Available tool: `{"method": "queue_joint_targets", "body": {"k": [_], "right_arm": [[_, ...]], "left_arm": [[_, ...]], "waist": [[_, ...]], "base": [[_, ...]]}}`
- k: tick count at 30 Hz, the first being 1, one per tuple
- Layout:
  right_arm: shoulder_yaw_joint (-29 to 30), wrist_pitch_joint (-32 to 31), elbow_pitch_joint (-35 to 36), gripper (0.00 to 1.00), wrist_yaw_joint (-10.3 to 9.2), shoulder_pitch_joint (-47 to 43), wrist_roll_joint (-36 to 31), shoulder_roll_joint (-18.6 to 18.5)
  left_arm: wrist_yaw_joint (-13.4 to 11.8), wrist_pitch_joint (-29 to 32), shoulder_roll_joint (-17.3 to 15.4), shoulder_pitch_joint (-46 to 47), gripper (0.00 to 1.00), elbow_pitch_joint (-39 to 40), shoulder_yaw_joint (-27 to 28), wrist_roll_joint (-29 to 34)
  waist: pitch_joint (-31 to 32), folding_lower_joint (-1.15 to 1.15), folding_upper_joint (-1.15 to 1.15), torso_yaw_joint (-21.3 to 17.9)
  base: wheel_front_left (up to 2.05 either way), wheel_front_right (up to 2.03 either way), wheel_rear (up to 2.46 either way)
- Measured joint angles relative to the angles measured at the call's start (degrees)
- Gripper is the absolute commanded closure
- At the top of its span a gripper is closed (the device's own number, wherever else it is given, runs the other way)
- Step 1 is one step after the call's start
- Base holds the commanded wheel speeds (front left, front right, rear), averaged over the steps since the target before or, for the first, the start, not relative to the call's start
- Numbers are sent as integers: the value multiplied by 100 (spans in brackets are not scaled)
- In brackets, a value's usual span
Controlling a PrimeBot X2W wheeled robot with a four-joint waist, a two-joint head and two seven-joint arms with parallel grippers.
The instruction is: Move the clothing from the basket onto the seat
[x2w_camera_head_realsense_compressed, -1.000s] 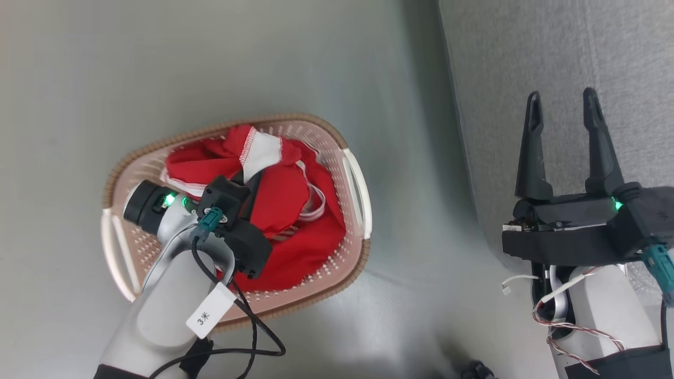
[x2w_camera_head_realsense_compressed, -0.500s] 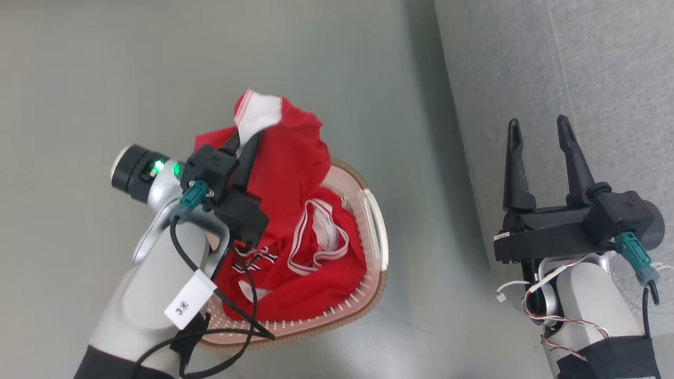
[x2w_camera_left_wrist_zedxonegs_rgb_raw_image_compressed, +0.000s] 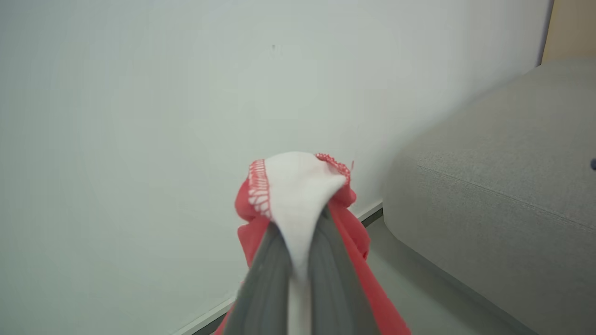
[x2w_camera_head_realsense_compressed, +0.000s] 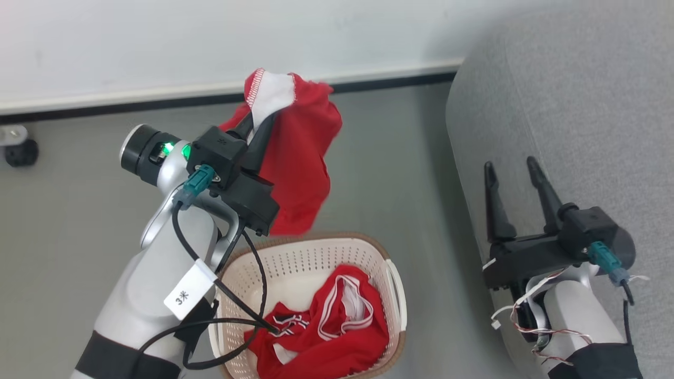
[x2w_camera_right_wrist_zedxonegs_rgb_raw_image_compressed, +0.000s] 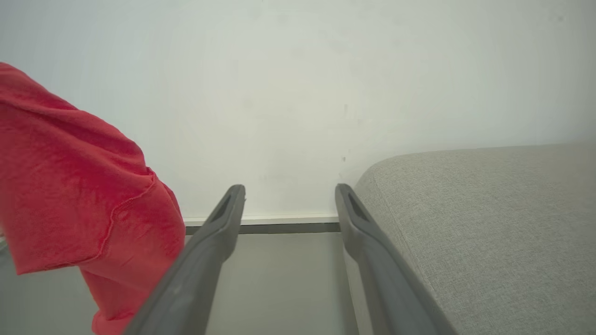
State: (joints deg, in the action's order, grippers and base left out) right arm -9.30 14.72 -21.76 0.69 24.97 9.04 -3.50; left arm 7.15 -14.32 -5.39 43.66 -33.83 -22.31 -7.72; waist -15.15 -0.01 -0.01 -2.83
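My left gripper (x2w_camera_head_realsense_compressed: 258, 122) is shut on a red garment (x2w_camera_head_realsense_compressed: 300, 158) at its white red-stitched cuff (x2w_camera_head_realsense_compressed: 271, 92). The garment hangs in the air above the cream basket (x2w_camera_head_realsense_compressed: 295, 252). In the left wrist view the cuff (x2w_camera_left_wrist_zedxonegs_rgb_raw_image_compressed: 298, 195) bulges out between the closed fingers (x2w_camera_left_wrist_zedxonegs_rgb_raw_image_compressed: 265, 284). A second red garment with double white stripes (x2w_camera_head_realsense_compressed: 342, 316) lies in the basket. The grey sofa (x2w_camera_head_realsense_compressed: 579, 105) stands to the right. My right gripper (x2w_camera_head_realsense_compressed: 509, 167) is open over the sofa's edge, nothing between its fingers (x2w_camera_right_wrist_zedxonegs_rgb_raw_image_compressed: 214, 242). The held garment (x2w_camera_right_wrist_zedxonegs_rgb_raw_image_compressed: 74, 186) hangs at the left of the right wrist view.
A white wall (x2w_camera_head_realsense_compressed: 158, 42) with a dark skirting strip (x2w_camera_head_realsense_compressed: 105, 108) runs across the back. A small black caster-like object (x2w_camera_head_realsense_compressed: 21, 152) sits on the grey floor (x2w_camera_head_realsense_compressed: 395, 168) at far left. Open floor lies between basket and sofa (x2w_camera_right_wrist_zedxonegs_rgb_raw_image_compressed: 489, 223).
My left gripper has lifted the cuffed red garment clear out of the basket. The head camera has tilted up, bringing the wall into view. The right gripper stays open.
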Motion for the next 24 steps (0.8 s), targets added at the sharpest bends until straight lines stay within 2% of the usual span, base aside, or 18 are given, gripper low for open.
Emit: {"method": "queue_joint_targets", "body": {"k": [6,11,18,24], "right_arm": [[-409,-1,-405,0,338,3,-92,3],[-859,-1,-867,0,533,5,-103,3],[-1290,-1,-1511,0,623,1,-103,4],[-1477,-1,-1708,0,638,3,-102,5]], "left_arm": [[40,0,-5,26,100,-74,-202,-232],[43,0,-24,-74,100,-101,-479,-371],[43,-1,38,-448,100,-86,-906,-680],[43,12,38,-666,100,75,-991,-735]], "waist": [[536,0,0,110],[1070,0,0,160],[1748,0,0,218],[2064,0,0,255]], "base": [[0,0,0],[0,0,0],[0,0,0],[0,0,0]]}}
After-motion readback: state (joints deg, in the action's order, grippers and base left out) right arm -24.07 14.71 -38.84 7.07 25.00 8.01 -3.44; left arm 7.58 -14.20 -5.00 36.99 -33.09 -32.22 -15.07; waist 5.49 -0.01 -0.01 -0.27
